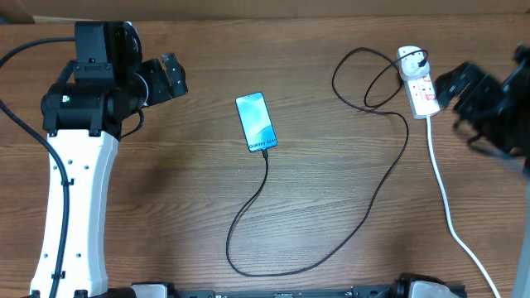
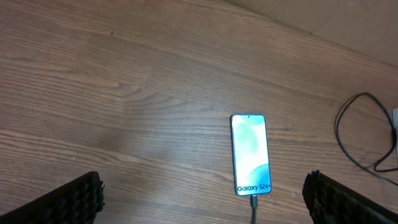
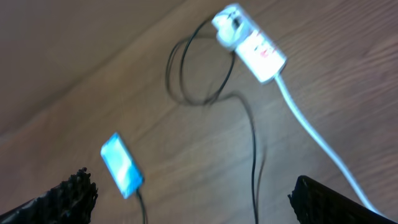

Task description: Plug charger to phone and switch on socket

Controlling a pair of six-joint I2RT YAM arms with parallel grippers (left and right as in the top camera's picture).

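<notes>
The phone [image 1: 256,122] lies flat mid-table, its teal screen lit, dark text at its near short edge. The black charger [image 1: 377,194] cable has its connector in that edge [image 2: 254,202]; it loops along the front and coils up to the white socket [image 1: 421,87] at the back right. My left gripper [image 1: 168,77] hangs open, well left of the phone [image 2: 251,154], nothing between its fingers [image 2: 74,200]. My right gripper [image 1: 460,84] is open just right of the socket [image 3: 255,46] and above it, holding nothing. The right wrist view is blurred; phone [image 3: 122,165] and charger [image 3: 254,155] show below it.
The socket's thick white cord [image 1: 447,207] runs from the strip toward the table's front right corner. The charger's coil [image 1: 364,79] lies just left of the socket. Bare wooden tabletop [image 1: 166,182] surrounds the phone.
</notes>
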